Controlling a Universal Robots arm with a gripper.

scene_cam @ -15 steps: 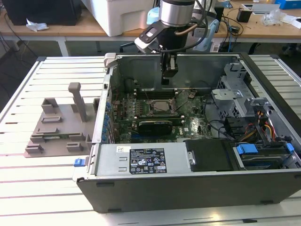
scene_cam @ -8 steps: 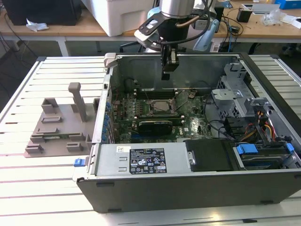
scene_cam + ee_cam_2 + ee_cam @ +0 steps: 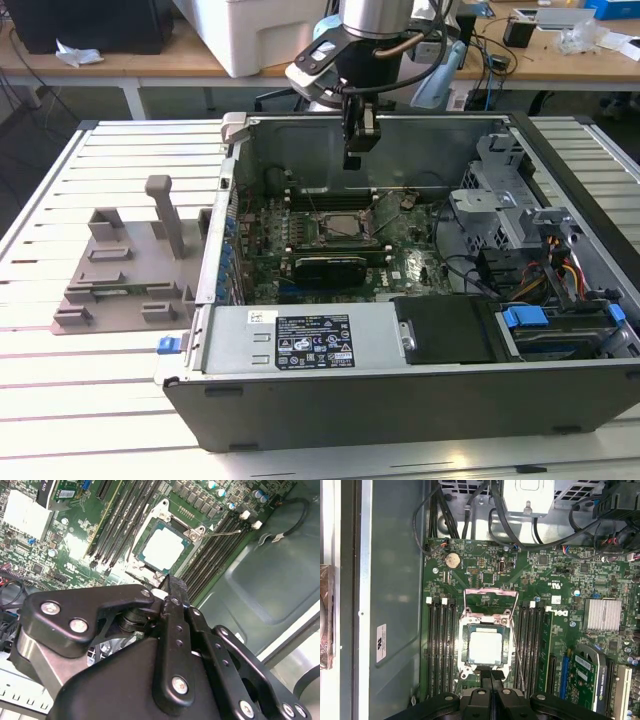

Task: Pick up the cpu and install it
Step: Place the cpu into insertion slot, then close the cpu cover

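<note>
A black sticker (image 3: 313, 342) with white marks sat on the grey power box (image 3: 240, 352); a small white sticker (image 3: 262, 316) sat just beside it; another white sticker (image 3: 381, 642) was on the case wall (image 3: 395, 570); white letters (image 3: 563, 614) were printed on the green board (image 3: 480, 565); I could read none of it but the DELL on the board.

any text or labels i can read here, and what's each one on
DELL on the motherboard can be read for sure.
Black label on the power supply cover: print too small.
White sticker on the case wall: too small.
White label on the motherboard: too small.
</note>
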